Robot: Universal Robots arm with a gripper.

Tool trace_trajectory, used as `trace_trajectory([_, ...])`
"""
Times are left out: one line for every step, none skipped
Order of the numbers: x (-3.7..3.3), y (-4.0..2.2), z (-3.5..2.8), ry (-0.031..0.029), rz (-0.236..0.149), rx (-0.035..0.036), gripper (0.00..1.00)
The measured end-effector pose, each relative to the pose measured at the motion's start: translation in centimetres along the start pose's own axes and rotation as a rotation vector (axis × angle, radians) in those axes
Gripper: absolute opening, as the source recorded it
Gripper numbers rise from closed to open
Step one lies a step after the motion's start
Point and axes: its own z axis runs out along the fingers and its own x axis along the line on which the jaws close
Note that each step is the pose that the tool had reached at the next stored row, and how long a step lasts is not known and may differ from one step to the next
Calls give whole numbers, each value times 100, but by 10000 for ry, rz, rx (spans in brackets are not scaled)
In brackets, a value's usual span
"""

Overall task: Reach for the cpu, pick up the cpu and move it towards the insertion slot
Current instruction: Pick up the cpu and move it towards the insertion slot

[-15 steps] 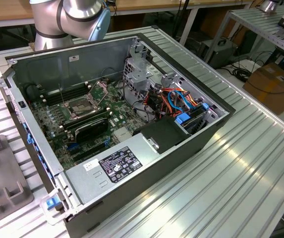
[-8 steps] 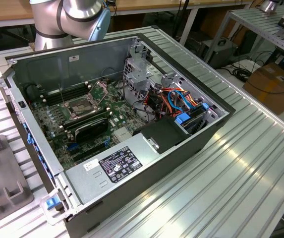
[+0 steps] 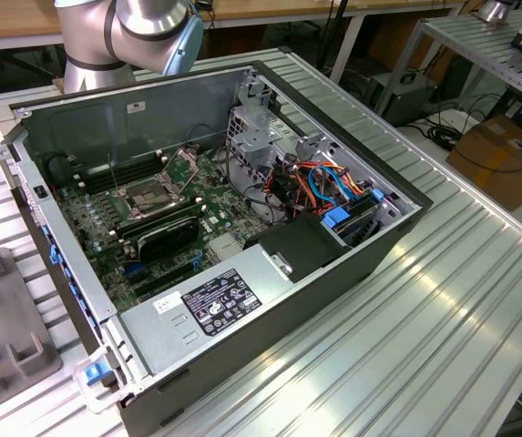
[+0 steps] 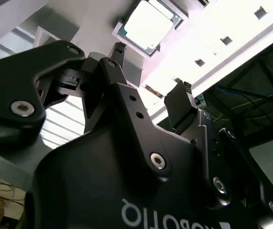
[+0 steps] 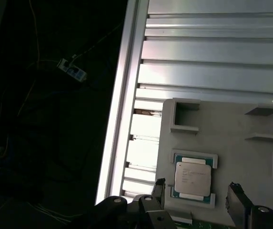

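My pincer (image 5: 197, 191) is spread wide and holds nothing. The cpu (image 5: 192, 177) lies flat in a recessed nest on the grey fixture plate (image 5: 231, 138), near the plate's edge. It sits straight ahead of my fingertips (image 5: 159, 185), centred on the gap between them and touching neither. It is square, so no axis matters.

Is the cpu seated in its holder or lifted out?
Seated: the pale silver square cpu lies in a recess of the grey fixture plate; the black hand is open, not gripping it.
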Motion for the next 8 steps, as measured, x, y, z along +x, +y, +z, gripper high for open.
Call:
trace_trajectory([0,-3,12,2,1,12,62])
trace_trajectory([0,-4,18,25,3,196,62])
trace_trajectory([0,-4,20,66,8,573,62])
trace_trajectory([0,-3,23,107,55,1002,62])
trace_trajectory([0,-5,32,100,158,1086,62])
trace_trajectory([-3,-11,57,77,394,1128,62])
trace_trajectory([-5,-12,72,67,478,1134,62])
trace_trajectory([-7,-10,85,61,550,1143,62])
